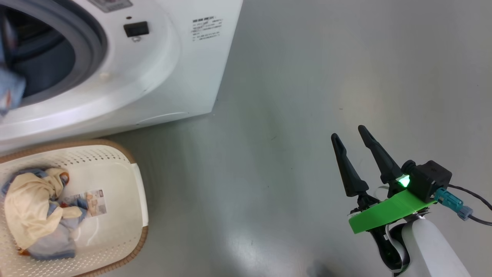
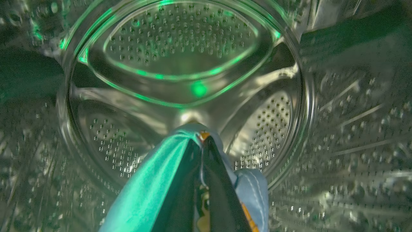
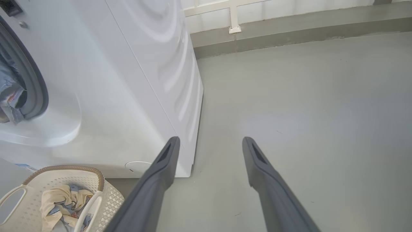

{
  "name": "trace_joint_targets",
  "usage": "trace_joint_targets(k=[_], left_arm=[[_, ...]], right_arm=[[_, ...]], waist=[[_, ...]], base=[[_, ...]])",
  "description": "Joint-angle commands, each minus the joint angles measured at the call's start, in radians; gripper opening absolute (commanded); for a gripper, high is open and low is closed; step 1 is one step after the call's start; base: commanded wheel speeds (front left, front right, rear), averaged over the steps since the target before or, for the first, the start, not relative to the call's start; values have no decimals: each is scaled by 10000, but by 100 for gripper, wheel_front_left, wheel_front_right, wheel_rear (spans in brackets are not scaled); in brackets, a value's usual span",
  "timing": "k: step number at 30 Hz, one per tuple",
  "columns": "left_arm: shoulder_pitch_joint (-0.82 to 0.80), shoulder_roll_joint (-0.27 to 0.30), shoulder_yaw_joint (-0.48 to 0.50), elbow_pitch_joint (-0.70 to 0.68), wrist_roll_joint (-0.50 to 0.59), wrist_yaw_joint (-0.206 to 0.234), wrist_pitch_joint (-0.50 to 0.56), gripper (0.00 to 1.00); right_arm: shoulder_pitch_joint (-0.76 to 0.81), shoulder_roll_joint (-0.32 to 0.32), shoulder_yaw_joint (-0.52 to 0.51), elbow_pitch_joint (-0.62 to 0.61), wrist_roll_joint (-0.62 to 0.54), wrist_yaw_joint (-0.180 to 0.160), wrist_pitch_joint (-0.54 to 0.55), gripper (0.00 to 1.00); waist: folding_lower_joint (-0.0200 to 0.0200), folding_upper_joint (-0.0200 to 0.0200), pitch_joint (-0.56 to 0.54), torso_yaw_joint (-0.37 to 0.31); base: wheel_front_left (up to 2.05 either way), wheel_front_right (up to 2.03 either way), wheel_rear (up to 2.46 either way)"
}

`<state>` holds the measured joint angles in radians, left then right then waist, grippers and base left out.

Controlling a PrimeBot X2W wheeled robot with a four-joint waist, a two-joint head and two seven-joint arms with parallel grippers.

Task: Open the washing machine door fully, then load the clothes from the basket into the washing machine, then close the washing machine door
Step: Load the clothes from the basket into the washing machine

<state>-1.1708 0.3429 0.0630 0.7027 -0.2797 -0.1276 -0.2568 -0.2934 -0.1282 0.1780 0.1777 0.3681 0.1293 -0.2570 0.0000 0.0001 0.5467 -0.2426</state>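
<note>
Left end effector (image 2: 203, 137): inside the perforated steel drum (image 2: 180, 42) of the big white front-loading washing machine (image 1: 161, 77). Its two dark fingers are pressed together on a fold of a light blue fabric garment (image 2: 151, 190) with an orange print. The cloth drapes back over both fingers toward the camera, and one side is tinted green by the wrist light. The fingertips point at the drum's back wall, and I cannot tell whether they touch it. In the head view a strip of light blue cloth (image 1: 9, 88) shows in the machine's mouth, within the grey rubber gasket (image 1: 90, 38); I cannot tell whether it is the same piece. The cream-white perforated plastic basket (image 1: 119, 181) with a brown woven-look rim stands on the grey floor (image 1: 307, 77), just in front of the machine. A crumpled heap of cream and light blue clothes (image 1: 30, 207) lies in its left half, and a paper label (image 1: 94, 202) lies flat on the basket bottom just beside the heap. Right end effector (image 1: 347, 131): over bare floor, well to the right of the machine and the basket. Its fingers are spread wide with nothing between them. A green plastic bracket (image 1: 388, 211) sits at its wrist. The right wrist view shows the machine's round lower flap (image 3: 136, 166) near the basket rim.
</note>
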Motion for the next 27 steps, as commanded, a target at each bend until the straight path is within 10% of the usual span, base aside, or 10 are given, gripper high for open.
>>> trace_joint_targets(k=[1, 4, 5, 7, 27], left_arm=[[-162, 445, 336, -621, 186, -17, -49, 0], [-15, 301, 667, -1302, 551, -21, -49, 0], [82, 218, 779, -1305, 582, -23, -49, 23], [266, 132, 815, -1104, 712, -25, -49, 100], [1228, -345, 1049, 265, 805, -30, -49, 100]], right_arm=[[3, -6, 172, -229, -66, 14, -48, 100], [-35, 41, 184, -229, -72, 14, -48, 100], [-46, 52, 191, -218, -71, 14, -48, 100], [-52, 64, 205, -193, -68, 14, -48, 100], [-56, 1, 246, -151, -46, 14, -48, 100]], waist=[[0, -1, 145, -90], [0, -1, 210, -107], [0, -1, 209, -106], [0, -1, 184, -101], [0, -1, 25, 121]], base=[[0, 0, 0], [0, 0, 0], [0, 0, 0], [0, 0, 0], [0, 0, 0]])
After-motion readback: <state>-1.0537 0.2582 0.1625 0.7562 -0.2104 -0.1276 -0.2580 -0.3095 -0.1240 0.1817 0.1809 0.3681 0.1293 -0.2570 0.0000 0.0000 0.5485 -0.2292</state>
